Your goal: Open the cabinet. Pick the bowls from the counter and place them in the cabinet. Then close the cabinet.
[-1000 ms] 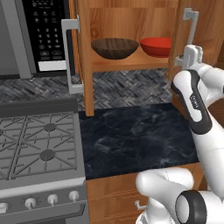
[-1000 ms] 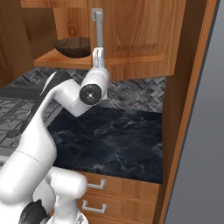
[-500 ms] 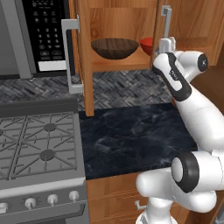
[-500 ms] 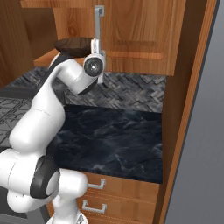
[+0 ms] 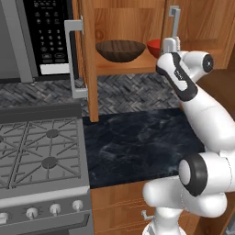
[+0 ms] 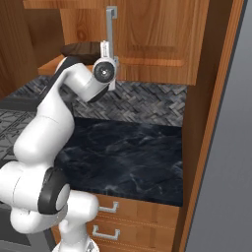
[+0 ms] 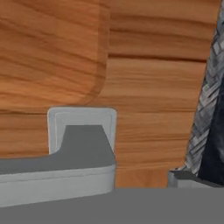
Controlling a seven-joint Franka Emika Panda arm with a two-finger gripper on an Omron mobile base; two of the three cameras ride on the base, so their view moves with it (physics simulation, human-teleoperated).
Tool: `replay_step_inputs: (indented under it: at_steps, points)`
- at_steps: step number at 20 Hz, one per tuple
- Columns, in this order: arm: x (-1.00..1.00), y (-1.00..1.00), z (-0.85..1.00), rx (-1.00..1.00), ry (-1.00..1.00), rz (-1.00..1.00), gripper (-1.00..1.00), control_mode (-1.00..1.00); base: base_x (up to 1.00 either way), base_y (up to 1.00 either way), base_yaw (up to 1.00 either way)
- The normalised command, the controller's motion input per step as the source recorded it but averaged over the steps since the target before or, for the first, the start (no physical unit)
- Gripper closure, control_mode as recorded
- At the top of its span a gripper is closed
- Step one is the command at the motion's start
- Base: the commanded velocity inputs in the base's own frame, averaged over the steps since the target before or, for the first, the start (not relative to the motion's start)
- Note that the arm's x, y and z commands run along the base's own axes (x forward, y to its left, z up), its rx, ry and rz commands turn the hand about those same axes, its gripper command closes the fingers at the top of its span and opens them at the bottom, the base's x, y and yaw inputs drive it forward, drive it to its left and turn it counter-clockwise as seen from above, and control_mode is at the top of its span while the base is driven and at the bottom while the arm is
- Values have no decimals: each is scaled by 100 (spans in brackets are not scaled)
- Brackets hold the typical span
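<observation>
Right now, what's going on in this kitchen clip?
The arm has its gripper up at the bar handle of the cabinet's right door, which is swung most of the way shut. The left door stands open. Both bowls sit on the shelf inside: the wooden bowl and, partly behind the right door, the red bowl. Nothing is in the fingers.

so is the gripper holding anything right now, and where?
Cannot be told. The gripper sits at the grey metal bar handle of the right brown wooden cabinet door, but no closed grasp shows.
</observation>
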Motion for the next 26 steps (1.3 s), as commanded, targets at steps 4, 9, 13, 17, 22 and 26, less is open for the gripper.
replay_step_inputs:
  at_steps: [4,9,13,17,22,26]
  points:
    - [33,23,1,0,12,0,-100,-100,0,0,0]
    - [-51,31,21,0,16,0,-100,-100,0,0,0]
    - [-4,57,0,0,28,4,-100,-100,0,0,0]
    - [-3,49,0,1,29,6,-100,-100,0,0,0]
    - [-16,-1,0,1,17,8,-100,-100,0,0,0]
    - [-50,-4,-38,0,0,7,-100,-100,0,0,0]
